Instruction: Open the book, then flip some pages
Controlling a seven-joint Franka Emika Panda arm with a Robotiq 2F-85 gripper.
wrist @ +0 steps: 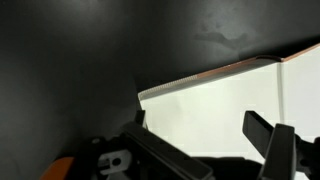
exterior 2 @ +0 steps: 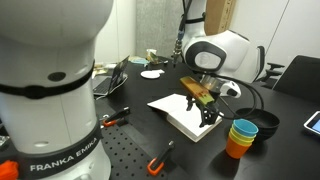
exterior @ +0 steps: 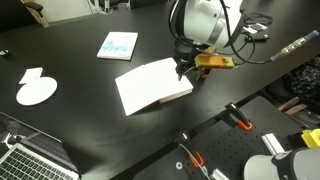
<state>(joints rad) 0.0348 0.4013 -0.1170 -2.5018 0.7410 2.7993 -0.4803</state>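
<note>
The book (exterior: pixel 150 86) lies flat on the black table with a plain white page facing up; it also shows in an exterior view (exterior 2: pixel 183 108). In the wrist view the white page (wrist: pixel 215 100) fills the space between the fingers, and a thin orange-brown strip of cover runs along its far edge. My gripper (exterior: pixel 183 70) hangs over the book's edge nearest the arm, also seen in an exterior view (exterior 2: pixel 208 116). Its fingers (wrist: pixel 200 125) are spread apart just above the page and hold nothing.
A thin light-blue-and-white booklet (exterior: pixel 118 45) lies beyond the book. A white disc (exterior: pixel 37 91) and a laptop (exterior: pixel 30 160) are at one end. A stack of coloured cups, a black bowl (exterior 2: pixel 265 124) and a tablet (exterior 2: pixel 313 122) stand by the book. Orange clamps (exterior: pixel 240 121) grip the table edge.
</note>
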